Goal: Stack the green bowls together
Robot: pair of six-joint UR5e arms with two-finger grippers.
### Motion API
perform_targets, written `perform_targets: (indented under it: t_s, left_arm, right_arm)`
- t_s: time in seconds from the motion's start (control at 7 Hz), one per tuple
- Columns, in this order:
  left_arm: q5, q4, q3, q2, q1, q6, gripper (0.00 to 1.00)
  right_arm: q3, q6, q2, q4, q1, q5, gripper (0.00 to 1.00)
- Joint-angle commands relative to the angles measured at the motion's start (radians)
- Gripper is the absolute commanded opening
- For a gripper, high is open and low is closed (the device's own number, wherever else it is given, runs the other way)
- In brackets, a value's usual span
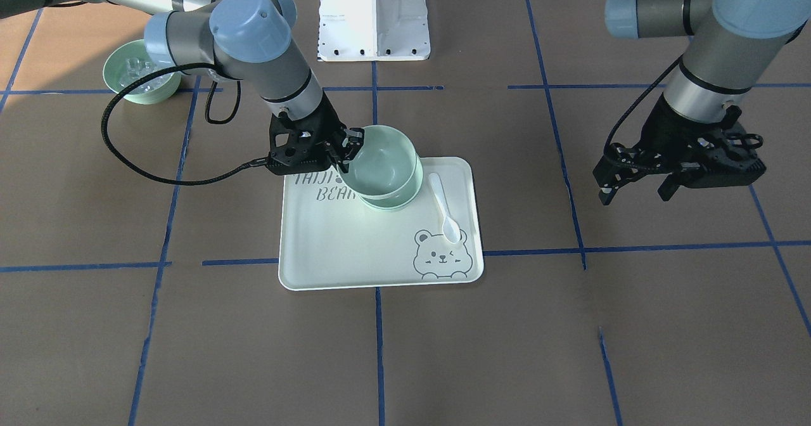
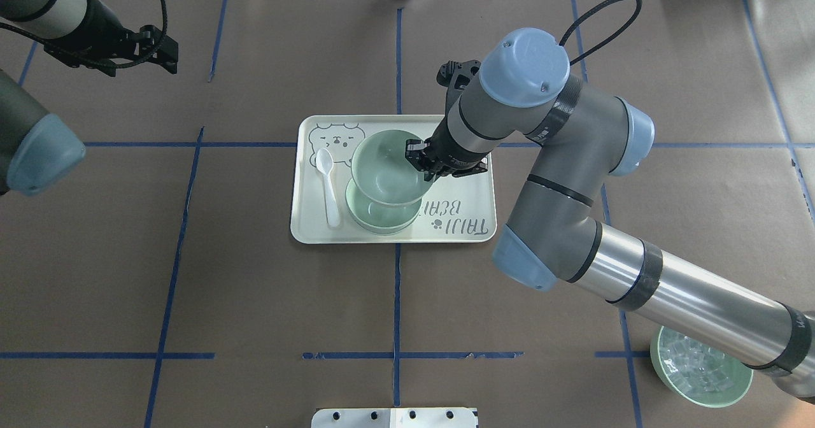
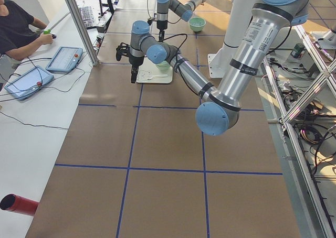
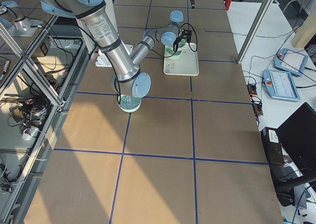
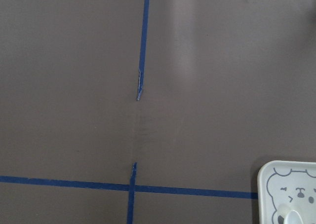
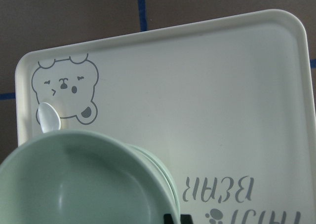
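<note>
My right gripper (image 1: pixel 347 150) is shut on the rim of a pale green bowl (image 1: pixel 383 163) and holds it tilted just above another green bowl (image 1: pixel 388 203) on the bear-printed tray (image 1: pixel 329 248). From overhead the held bowl (image 2: pixel 385 167) overlaps the lower bowl (image 2: pixel 381 216), with the right gripper (image 2: pixel 421 160) at its right rim. The right wrist view shows the held bowl (image 6: pixel 74 184) with nested rims (image 6: pixel 167 179) beside it; I cannot tell whether one or two bowls lie below. My left gripper (image 1: pixel 633 191) is open and empty, far off to the side (image 2: pixel 159 49).
A white spoon (image 1: pixel 445 213) lies on the tray beside the bowls. A green bowl of clear ice-like cubes (image 2: pixel 700 367) stands near the robot's right, under the right forearm. The white robot base plate (image 1: pixel 374 14) is at the table's edge.
</note>
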Motion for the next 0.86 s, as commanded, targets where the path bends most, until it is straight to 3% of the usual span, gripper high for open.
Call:
perform_targets:
  t_s: [0.0, 0.29, 0.43, 0.71]
  left_arm:
    - [-0.058, -0.011, 0.01, 0.053, -0.062, 0.121, 1.0]
    - [-0.068, -0.012, 0.015, 0.064, -0.077, 0.149, 1.0]
    - [-0.066, -0.012, 0.015, 0.074, -0.077, 0.156, 1.0]
    - [-0.069, -0.014, 0.021, 0.092, -0.11, 0.222, 1.0]
  right_arm:
    - [-0.016, 0.0, 0.018, -0.009, -0.033, -0.04, 0.0]
    - [-0.049, 0.0, 0.041, -0.007, -0.034, -0.045, 0.0]
    - [-0.05, -0.004, 0.038, -0.007, -0.034, -0.046, 0.99]
    - [-0.028, -0.004, 0.027, -0.027, -0.022, -0.034, 1.0]
